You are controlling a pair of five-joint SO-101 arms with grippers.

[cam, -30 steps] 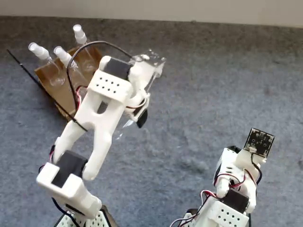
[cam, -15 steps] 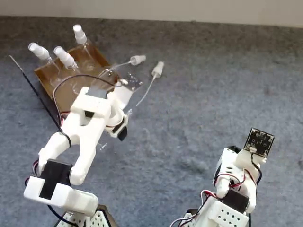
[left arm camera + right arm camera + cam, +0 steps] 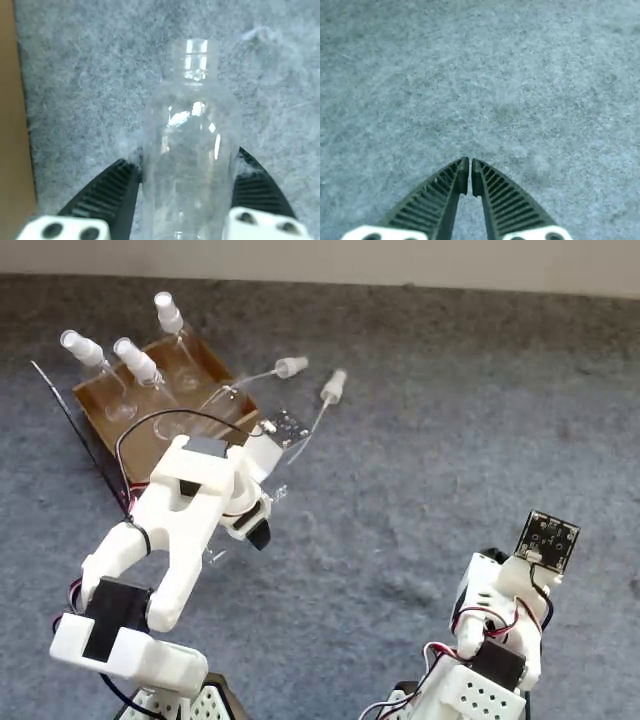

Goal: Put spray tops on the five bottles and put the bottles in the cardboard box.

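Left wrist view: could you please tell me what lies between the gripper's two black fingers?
A clear plastic bottle, uncapped, as the left wrist view shows.

surface: grey carpet (image 3: 450,440) is covering the table out to every edge
far edge: pale strip (image 3: 400,258) is running along the carpet's far edge

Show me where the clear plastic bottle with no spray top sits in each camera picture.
Left wrist view: clear plastic bottle fills the middle, between the left gripper's open fingers, neck pointing away.
High view: mostly hidden under that gripper; a clear edge shows.
Right wrist view: grey carpet past the shut right gripper.
Shared landmark: brown cardboard box, a brown strip at the left wrist picture's edge.
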